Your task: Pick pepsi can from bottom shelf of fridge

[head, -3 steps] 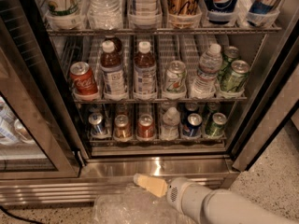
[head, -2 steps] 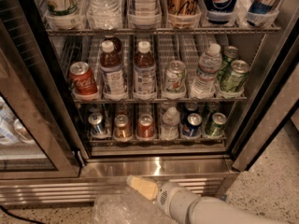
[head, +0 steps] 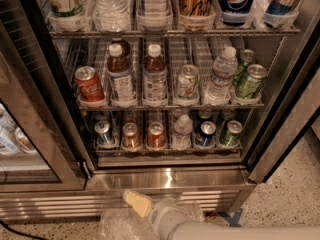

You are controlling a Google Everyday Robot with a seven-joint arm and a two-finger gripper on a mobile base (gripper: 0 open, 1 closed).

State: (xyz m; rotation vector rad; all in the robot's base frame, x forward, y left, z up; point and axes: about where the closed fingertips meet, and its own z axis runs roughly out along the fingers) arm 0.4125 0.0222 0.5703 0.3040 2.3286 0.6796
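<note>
The fridge (head: 165, 176) stands open in front of me. Its bottom shelf (head: 165, 148) holds a row of small cans. The pepsi can (head: 205, 134), dark navy with a silver top, stands upright fifth from the left. It is between a small water bottle (head: 182, 133) and a green can (head: 231, 133). A paler blue-and-silver can (head: 105, 133), a copper can (head: 131, 135) and a red can (head: 156, 134) stand further left. My gripper (head: 137, 203) is low, in front of the fridge's steel base, below and left of the pepsi can and well apart from it.
The glass door (head: 30, 134) at the left is shut. The middle shelf (head: 170, 105) carries a coke can, two brown tea bottles, cans and a water bottle. Crumpled clear plastic (head: 122, 225) lies on the floor under my arm. The right door frame (head: 282, 119) borders the opening.
My gripper has moved left and slightly down along the fridge's base. The cans and bottles have not moved.
</note>
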